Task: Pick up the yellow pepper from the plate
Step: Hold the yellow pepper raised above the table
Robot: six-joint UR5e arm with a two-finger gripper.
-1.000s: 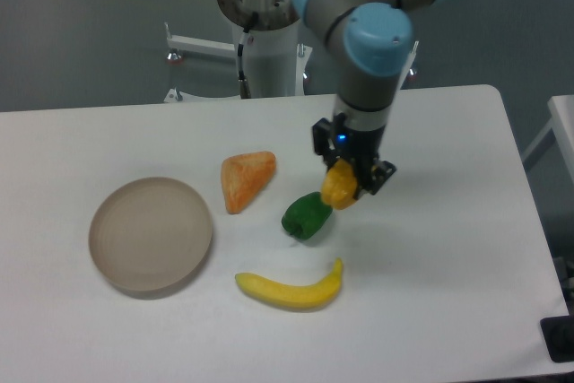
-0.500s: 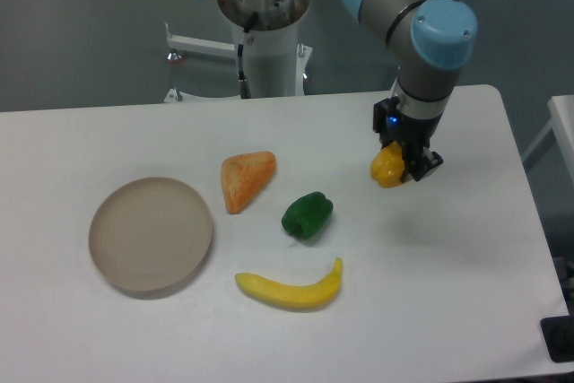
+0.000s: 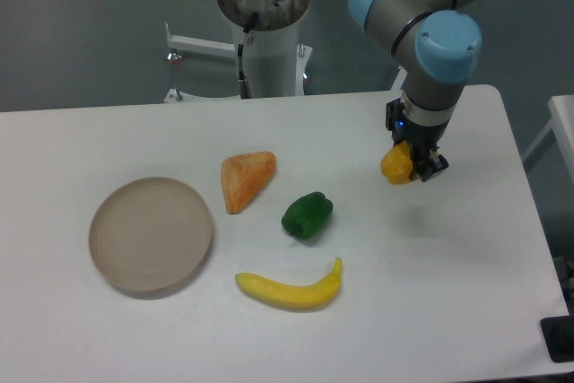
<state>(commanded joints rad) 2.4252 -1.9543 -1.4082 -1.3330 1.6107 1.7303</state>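
1. No readable text, label, brand, number or sign appears anywhere in the camera view.
2. The toy foods, the plate (image 3: 151,235) and the counter (image 3: 448,293) carry no markings that can be made out.
3. The robot arm's grey and blue housings show no legible lettering; any print there is too small or blurred to read.

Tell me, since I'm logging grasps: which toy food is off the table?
The yellow pepper, held in the gripper at right; the others lie on the table.
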